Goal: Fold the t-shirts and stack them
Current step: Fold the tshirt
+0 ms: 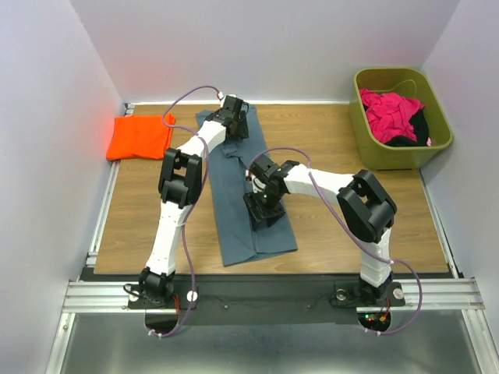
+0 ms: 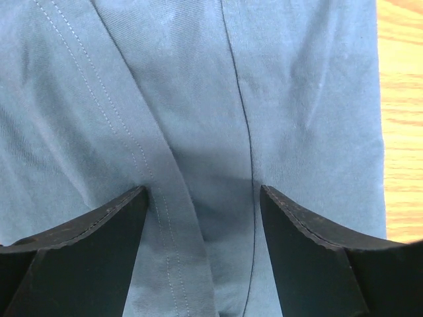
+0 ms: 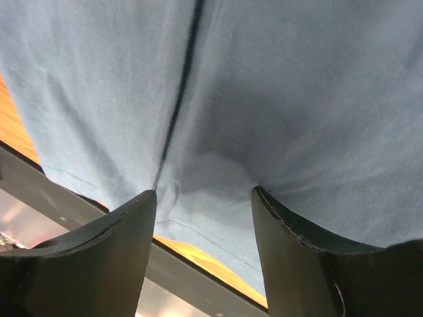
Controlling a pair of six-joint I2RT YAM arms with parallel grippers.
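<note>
Currently, left gripper (image 2: 203,195): jaws spread wide, low over the far end of the blue-grey t-shirt (image 1: 257,234); nothing is seen pinched.
Right gripper (image 3: 201,195): jaws apart, held over the strip's near half, towards the hem.
Blue-grey t-shirt: laid as a long narrow strip down the table (image 1: 341,245).
Step judged: cross fold; all layers should be pinched together and the ends lifted evenly.
Orange t-shirt (image 1: 140,136): folded, far left corner, well apart; stacking there is expected.
</note>
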